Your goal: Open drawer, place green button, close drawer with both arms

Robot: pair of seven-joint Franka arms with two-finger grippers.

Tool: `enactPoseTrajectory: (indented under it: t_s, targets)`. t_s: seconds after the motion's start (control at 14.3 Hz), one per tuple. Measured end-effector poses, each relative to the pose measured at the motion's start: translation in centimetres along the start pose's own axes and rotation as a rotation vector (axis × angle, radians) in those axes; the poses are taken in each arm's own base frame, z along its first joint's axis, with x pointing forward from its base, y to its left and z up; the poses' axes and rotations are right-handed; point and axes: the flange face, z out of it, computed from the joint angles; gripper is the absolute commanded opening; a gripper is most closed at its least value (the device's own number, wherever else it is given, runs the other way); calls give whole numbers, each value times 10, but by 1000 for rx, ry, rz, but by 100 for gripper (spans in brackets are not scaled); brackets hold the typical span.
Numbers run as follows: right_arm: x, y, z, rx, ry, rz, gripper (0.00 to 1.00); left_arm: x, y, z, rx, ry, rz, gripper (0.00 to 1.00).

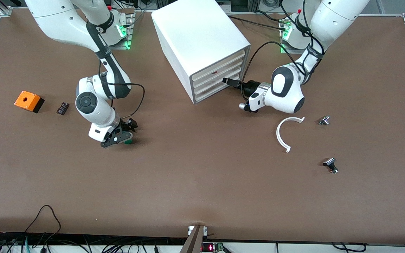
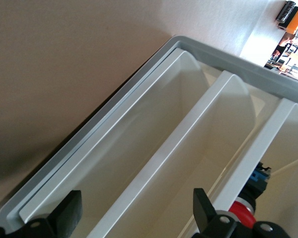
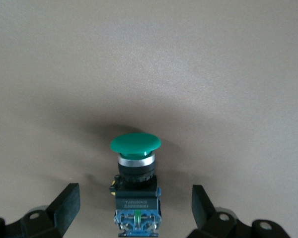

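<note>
The green-capped button (image 1: 128, 142) lies on the table toward the right arm's end. My right gripper (image 1: 126, 133) is low over it and open. In the right wrist view the button (image 3: 135, 145) has its dark body between my fingers (image 3: 67, 206), which stand clear of it on both sides. The white cabinet (image 1: 199, 38) stands at the table's middle with all four drawers pushed in. The lowest drawer (image 1: 216, 92) is shut. My left gripper (image 1: 233, 93) is open right in front of the drawer fronts. The left wrist view shows the lowest drawer (image 2: 139, 139) by one finger (image 2: 72, 210).
An orange box (image 1: 29, 101) and a small dark part (image 1: 62, 108) lie toward the right arm's end. A white curved strip (image 1: 287, 131), a silver knob (image 1: 324, 120) and a black-capped button (image 1: 330, 165) lie toward the left arm's end. A red-capped part (image 2: 243, 213) sits in a higher drawer.
</note>
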Motion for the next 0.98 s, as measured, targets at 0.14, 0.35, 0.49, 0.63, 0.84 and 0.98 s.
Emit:
enactPoseTrajectory:
  t_s: [0.14,0.35,0.49,0.63,0.84,0.98]
  targets:
    - [0,0,3,0,0,-3,86,-3,-4,10,24,7,-1,78]
    - [-1,0,4,0,-2,-4,62,-9,0,39,48,14,-6,55]
    - [-1,0,4,0,-2,-5,54,-10,2,47,53,22,-8,25]
    - [-1,0,4,0,-1,-5,47,-12,3,48,46,18,-9,0]
    - [-1,1,6,0,-1,-5,37,-12,6,47,35,20,-3,0]
    - [0,1,6,-1,5,-5,32,-11,3,43,35,29,-2,0]
